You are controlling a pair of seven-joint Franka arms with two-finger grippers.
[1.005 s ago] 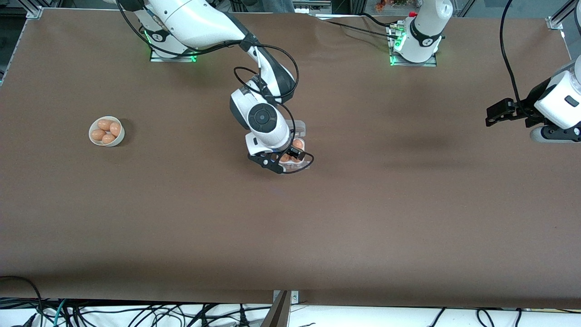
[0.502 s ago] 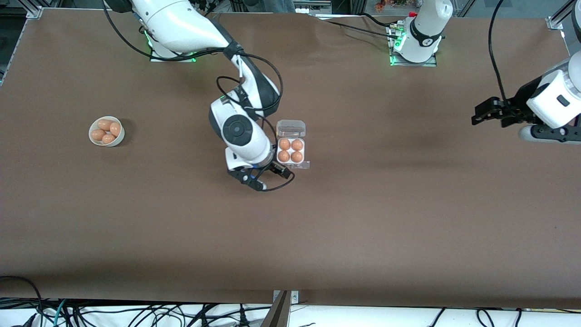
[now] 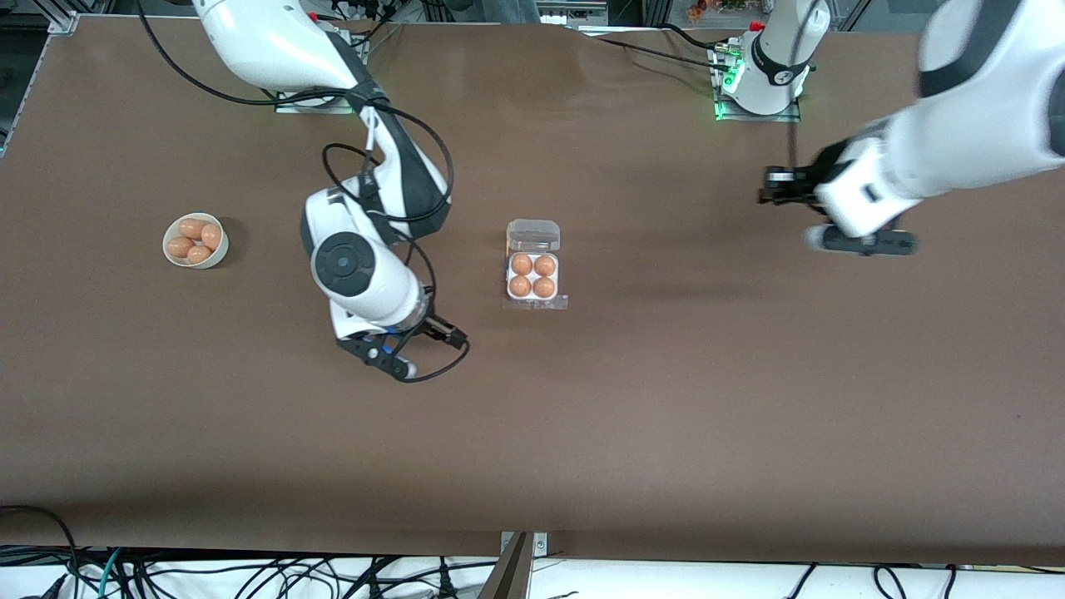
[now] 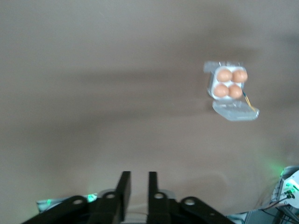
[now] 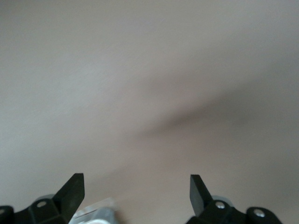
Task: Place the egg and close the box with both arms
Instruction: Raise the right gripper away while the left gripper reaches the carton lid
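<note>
the box is sitting near the middle of the table, lid lying open, with four eggs filling its cells (no cell bare). the right gripper is hanging over the table toward the right arm's end, jaws wide apart. the left gripper is hovering toward the left arm's end, jaws nearly together. a bowl of eggs is resting well apart.
</note>
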